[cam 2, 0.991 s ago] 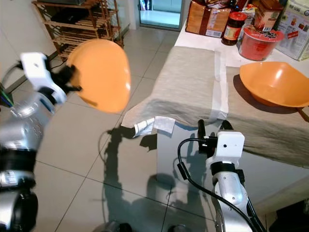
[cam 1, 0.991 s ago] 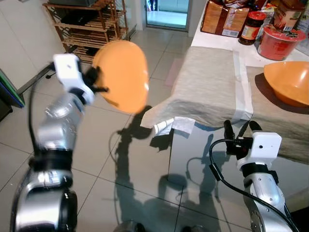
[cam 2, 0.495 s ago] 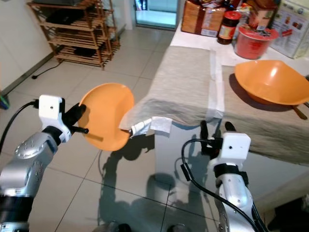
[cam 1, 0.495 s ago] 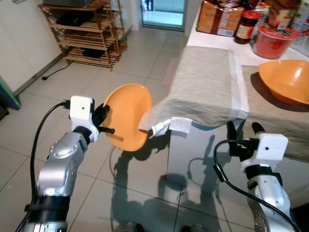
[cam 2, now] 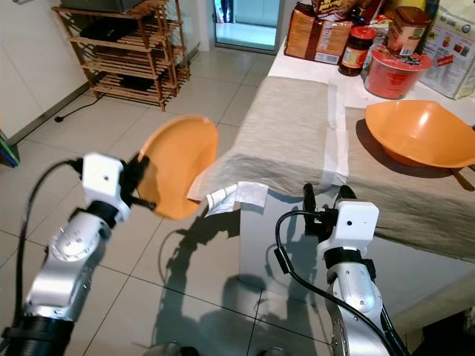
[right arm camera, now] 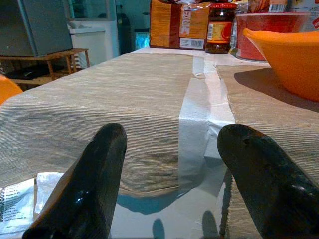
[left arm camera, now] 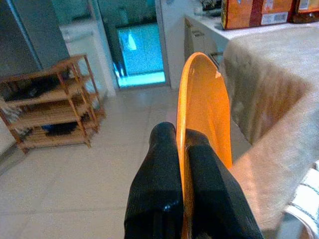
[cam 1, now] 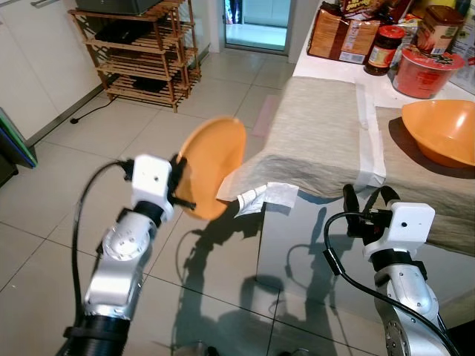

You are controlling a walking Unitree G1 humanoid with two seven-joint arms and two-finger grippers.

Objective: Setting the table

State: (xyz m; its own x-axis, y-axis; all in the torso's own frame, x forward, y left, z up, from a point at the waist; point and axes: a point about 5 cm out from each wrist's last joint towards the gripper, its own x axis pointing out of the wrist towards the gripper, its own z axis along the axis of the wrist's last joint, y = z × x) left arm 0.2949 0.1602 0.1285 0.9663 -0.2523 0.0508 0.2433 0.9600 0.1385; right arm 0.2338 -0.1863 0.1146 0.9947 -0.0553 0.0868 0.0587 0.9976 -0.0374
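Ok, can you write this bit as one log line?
left gripper: shut on orange plate, off table corner | right gripper: open, idle

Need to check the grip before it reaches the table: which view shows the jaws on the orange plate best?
Left wrist view: both fingers pinch the orange plate at its rim, edge-on. The eye views show its tilt beside the table; the right wrist view catches a sliver.

The near left stretch of the placemat (cam 1: 319,126) lies bare, open to a gripper coming from the tiled floor (cam 1: 82,163) at left. To the right the orange bowl (cam 1: 441,133) blocks the way; jars and boxes (cam 1: 371,37) crowd the far edge.
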